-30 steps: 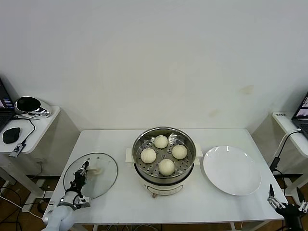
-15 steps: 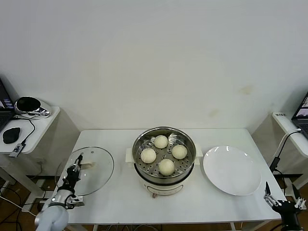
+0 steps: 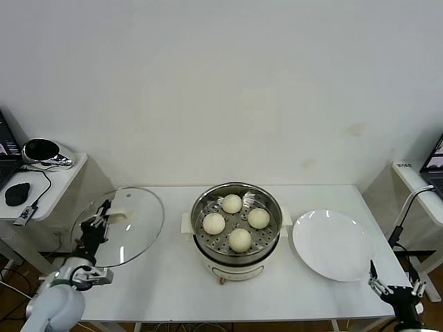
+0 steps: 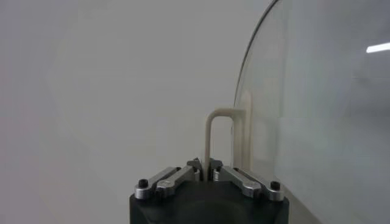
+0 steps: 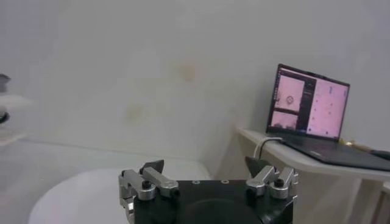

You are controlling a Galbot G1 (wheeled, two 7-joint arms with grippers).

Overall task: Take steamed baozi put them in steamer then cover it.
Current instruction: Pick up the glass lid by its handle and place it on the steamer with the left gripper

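The steamer point(image 3: 237, 238), a shiny steel pot on a white base, stands at the table's middle with four cream-white baozi point(image 3: 240, 239) on its perforated tray. My left gripper point(image 3: 96, 220) is shut on the cream handle point(image 4: 217, 135) of the clear glass cover point(image 3: 122, 226) and holds it lifted and tilted above the table's left end. In the left wrist view the glass cover point(image 4: 317, 109) stands on edge beside my left gripper point(image 4: 203, 168). My right gripper point(image 3: 394, 288) is open and empty, low off the table's front right corner, also seen in its wrist view point(image 5: 205, 167).
A flat white plate point(image 3: 333, 244) lies right of the steamer; its rim shows in the right wrist view point(image 5: 79, 195). A side table with a mouse point(image 3: 16, 194) and a metal bowl point(image 3: 40, 150) stands left. A laptop point(image 5: 309, 102) sits on a shelf at right.
My left gripper has lifted the cover off the table and carried it up and leftward, tilting it. My right gripper has drifted slightly leftward near the table's corner.
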